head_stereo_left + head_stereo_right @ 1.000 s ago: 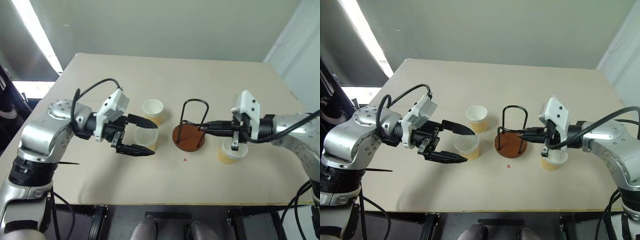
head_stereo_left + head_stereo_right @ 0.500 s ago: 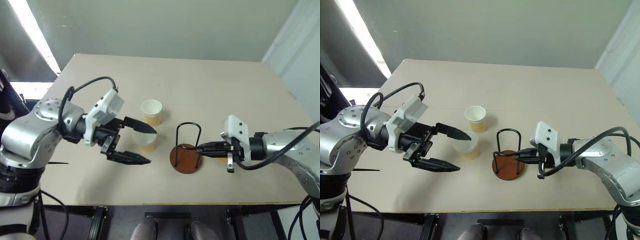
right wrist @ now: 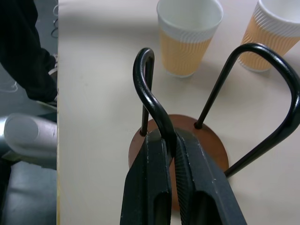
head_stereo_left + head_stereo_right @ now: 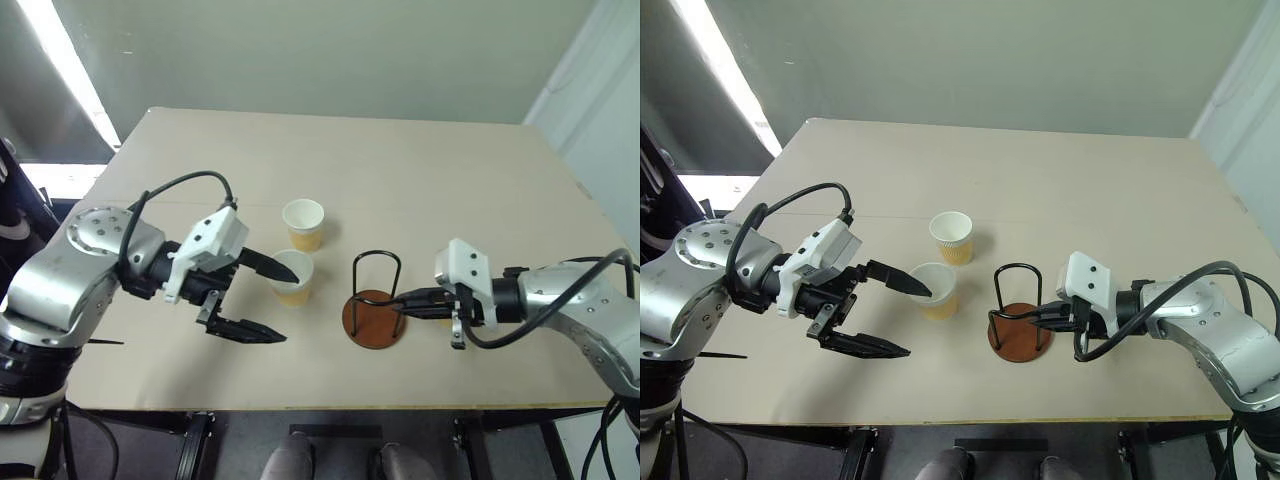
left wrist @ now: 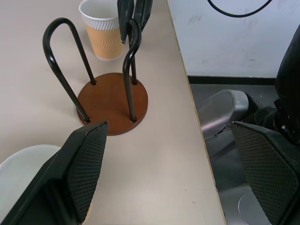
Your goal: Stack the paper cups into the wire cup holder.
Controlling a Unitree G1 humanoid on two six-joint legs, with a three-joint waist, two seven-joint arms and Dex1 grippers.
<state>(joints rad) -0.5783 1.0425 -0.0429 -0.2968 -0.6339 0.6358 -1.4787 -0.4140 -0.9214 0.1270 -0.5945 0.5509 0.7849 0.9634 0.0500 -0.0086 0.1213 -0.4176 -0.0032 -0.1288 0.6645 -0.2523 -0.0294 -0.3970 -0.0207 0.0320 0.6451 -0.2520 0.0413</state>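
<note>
The wire cup holder (image 4: 372,305), black wire loops on a round reddish-brown disc base, stands right of centre in the head view, on the beige counter (image 4: 400,180). The right end effector (image 3: 170,154) is clenched on one of its wire loops. Two pale yellow-tan paper cups (image 4: 293,277) stand left of it; a third (image 5: 101,29) stands behind the holder. The left end effector (image 4: 270,298) is spread wide beside the nearer cup.

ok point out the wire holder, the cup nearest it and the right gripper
wire holder (image 4: 1017,340): right eye view, bare part of its brown base
nearest cup (image 4: 937,293): right eye view, its side wall
right gripper (image 3: 172,154): right wrist view, between fingertips shut on a wire loop
</note>
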